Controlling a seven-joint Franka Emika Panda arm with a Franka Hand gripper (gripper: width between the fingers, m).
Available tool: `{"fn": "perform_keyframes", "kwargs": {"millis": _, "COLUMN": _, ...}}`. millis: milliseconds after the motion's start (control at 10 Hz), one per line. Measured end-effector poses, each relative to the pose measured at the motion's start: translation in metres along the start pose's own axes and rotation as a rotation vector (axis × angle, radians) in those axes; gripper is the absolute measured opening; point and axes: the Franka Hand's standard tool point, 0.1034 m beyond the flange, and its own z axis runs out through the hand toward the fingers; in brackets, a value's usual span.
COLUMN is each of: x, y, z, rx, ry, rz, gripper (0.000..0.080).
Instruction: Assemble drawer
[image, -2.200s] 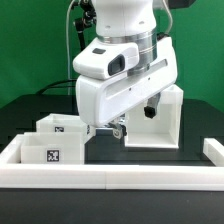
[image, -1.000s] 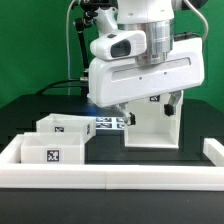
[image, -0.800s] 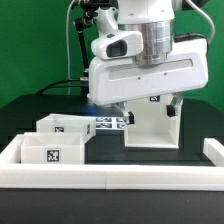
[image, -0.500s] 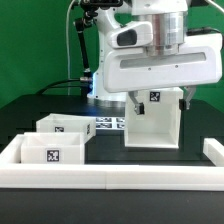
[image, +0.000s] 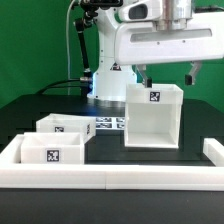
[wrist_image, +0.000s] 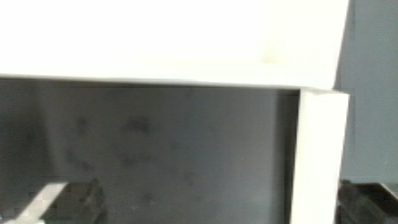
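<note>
**Gripper hangs open over the drawer case; boxes wait off to the side**

On the exterior view's left, two small drawer boxes sit just beside each other, one near (image: 48, 150) and one far (image: 65, 124). The marker board (image: 108, 123) lies flat between them and the drawer case (image: 152, 122). The case stands upright, its long axis vertical, right of centre. The gripper (image: 165, 73) is directly above it and points straight down. Its fingers (image: 140, 73) are spread wide and grasp nothing, the left tip still level with the case's top edge. In the wrist view a white case wall (wrist_image: 317, 150) edges a dark hollow. Judgement: either box lies down and leftward, but the next move is probably a slight rise, staying above the case.
</note>
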Motion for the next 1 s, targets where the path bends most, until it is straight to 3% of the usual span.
{"fn": "perform_keyframes", "kwargs": {"millis": 100, "x": -0.004, "y": 0.000, "z": 0.001, "rx": 0.010, "ry": -0.001, "rz": 0.017, "gripper": 0.0649}}
{"fn": "perform_keyframes", "kwargs": {"millis": 500, "x": -0.004, "y": 0.000, "z": 0.004, "rx": 0.011, "ry": -0.005, "rz": 0.018, "gripper": 0.0649}}
{"fn": "perform_keyframes", "kwargs": {"millis": 800, "x": -0.037, "y": -0.020, "z": 0.000, "rx": -0.008, "ry": -0.012, "rz": 0.146, "gripper": 0.0649}}
{"fn": "perform_keyframes", "kwargs": {"millis": 1000, "x": -0.046, "y": -0.021, "z": 0.011, "rx": -0.009, "ry": 0.009, "rz": 0.142, "gripper": 0.0649}}
